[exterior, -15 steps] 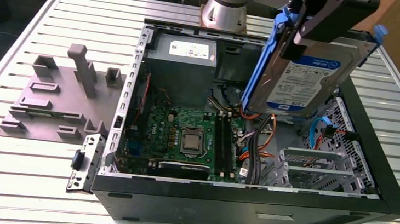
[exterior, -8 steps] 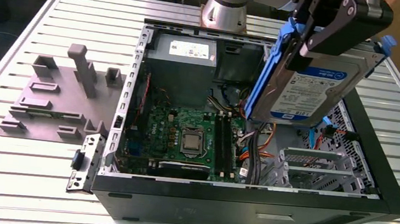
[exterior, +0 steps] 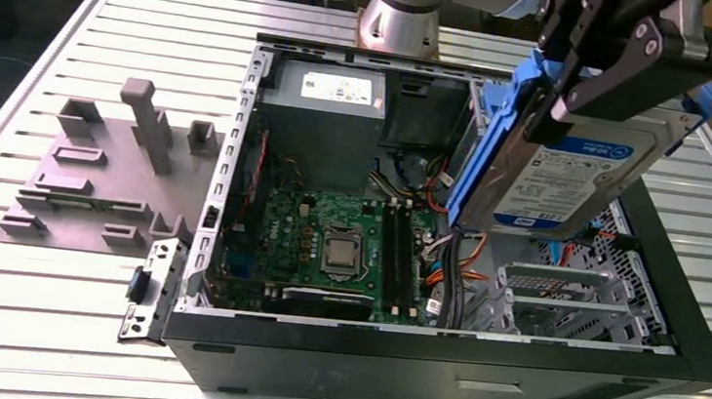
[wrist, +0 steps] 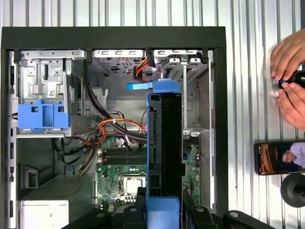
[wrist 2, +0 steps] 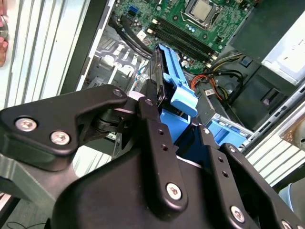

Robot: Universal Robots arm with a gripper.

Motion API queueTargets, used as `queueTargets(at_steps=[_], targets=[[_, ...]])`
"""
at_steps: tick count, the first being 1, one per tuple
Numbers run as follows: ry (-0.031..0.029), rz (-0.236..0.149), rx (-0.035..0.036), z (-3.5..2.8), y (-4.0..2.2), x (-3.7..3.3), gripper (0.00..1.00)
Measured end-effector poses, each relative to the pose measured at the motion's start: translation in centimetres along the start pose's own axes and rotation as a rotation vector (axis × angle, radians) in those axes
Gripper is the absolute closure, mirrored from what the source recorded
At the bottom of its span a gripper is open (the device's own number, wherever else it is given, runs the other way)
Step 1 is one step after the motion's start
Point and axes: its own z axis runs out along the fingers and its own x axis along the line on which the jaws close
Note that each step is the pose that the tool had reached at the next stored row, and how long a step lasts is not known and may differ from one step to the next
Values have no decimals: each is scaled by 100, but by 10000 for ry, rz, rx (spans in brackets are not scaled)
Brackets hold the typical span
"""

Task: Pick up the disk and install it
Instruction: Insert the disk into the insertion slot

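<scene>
Black case [exterior: 444, 370] holds a motherboard [exterior: 312, 244]; end effector [exterior: 554, 113] grips disk [exterior: 569, 181].

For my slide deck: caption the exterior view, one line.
End effector holds the disk, tilted, above the open computer case on a slatted table.

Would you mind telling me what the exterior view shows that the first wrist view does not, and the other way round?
Exterior view: the labelled face of the disk and a grey fixture block on the table, at the exterior view's left. First wrist view: a person's hands and a phone lying on the table beside the open computer case, with the disk seen edge-on. Both: the case, its motherboard, and the blue-railed disk clamped in the gripper above the case.
</scene>
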Motion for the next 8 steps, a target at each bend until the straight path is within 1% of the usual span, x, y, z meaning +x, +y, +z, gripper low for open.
queueTargets(at_steps=[5, 8], targets=[[-1, 0, 0, 31, 61, -86, 64], [-1, 0, 0, 48, 124, -127, 64]])
